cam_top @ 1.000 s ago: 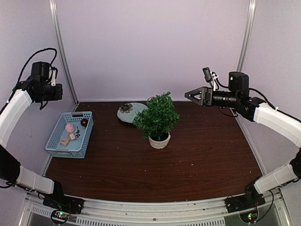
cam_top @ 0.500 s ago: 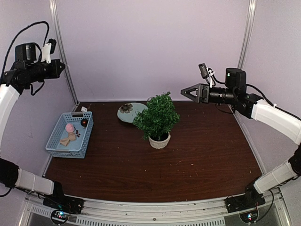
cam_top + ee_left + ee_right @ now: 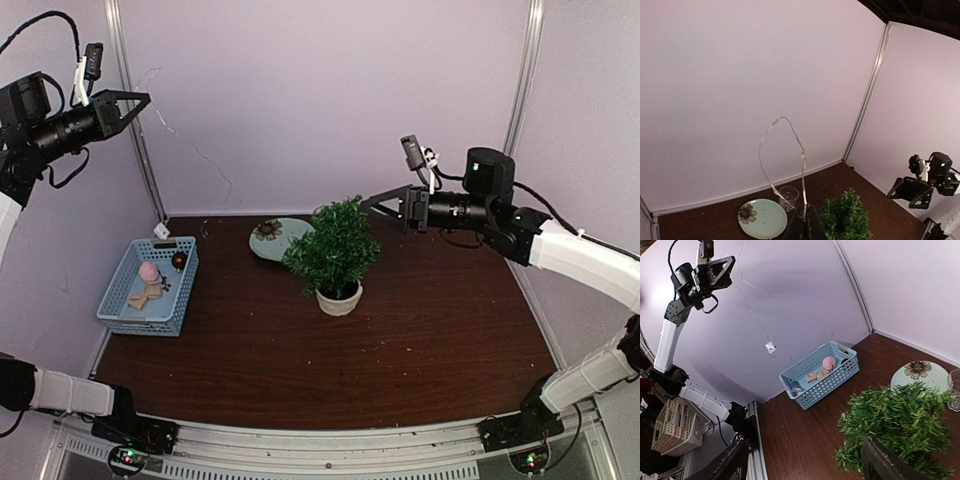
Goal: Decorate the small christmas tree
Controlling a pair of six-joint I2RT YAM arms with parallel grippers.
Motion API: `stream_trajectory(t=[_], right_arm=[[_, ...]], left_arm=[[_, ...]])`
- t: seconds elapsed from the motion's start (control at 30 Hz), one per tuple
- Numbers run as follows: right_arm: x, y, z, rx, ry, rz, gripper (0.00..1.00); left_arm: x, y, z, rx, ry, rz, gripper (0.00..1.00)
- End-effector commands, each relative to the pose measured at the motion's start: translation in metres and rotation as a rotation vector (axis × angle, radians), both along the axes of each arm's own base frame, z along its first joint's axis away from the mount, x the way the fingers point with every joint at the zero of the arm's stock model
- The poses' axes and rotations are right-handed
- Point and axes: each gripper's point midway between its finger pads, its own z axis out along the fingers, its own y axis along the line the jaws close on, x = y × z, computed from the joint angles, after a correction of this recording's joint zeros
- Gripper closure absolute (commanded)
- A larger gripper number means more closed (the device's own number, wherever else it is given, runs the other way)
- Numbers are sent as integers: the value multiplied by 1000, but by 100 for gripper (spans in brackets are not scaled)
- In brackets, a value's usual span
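Note:
The small christmas tree (image 3: 335,250), bushy dark green in an off-white pot, stands mid-table; it also shows in the left wrist view (image 3: 846,220) and the right wrist view (image 3: 900,422). My left gripper (image 3: 140,100) is raised high at the far left, shut on a thin silvery light wire (image 3: 801,155) that loops in the air. The wire hangs down to a small white box (image 3: 160,230) dangling just above the basket's far edge. My right gripper (image 3: 375,204) hovers open and holds nothing, just right of the treetop, its fingers (image 3: 880,465) above the foliage.
A light blue basket (image 3: 125,300) at the left holds a pink ball (image 3: 148,271), a beige bow and a dark red ball. A pale green plate (image 3: 285,245) with a flower print and a clear glass cup (image 3: 788,196) sit behind the tree.
The left arm has risen and swung its gripper to point right, drawing the wire up with it. The right gripper has moved left, to the treetop.

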Motion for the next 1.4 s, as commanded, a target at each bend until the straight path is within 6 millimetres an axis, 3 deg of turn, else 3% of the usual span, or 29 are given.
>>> stream_trajectory(t=[0.0,0.2,0.43,0.73,0.9,1.17,1.37], right_arm=[[-21,27,1,27,-41,45,20],[-47,65,-10,19,-72,115,14],[-58,91,-15,91,-80,136,13],[-54,115,-25,102,-67,118,17],[-46,128,-28,145,-41,99,15],[-39,157,-19,274,28,143,8],[-39,165,-7,370,49,183,5]], left_arm=[[-37,-30,32,-105,-92,-229,100],[-63,-55,35,-108,-133,-395,100],[-77,-65,45,-138,-172,-470,100],[-82,-82,56,-207,-204,-578,100],[-96,-96,61,-229,-232,-685,100],[-124,-116,63,-205,-293,-797,100],[-126,-117,65,-209,-307,-788,100]])
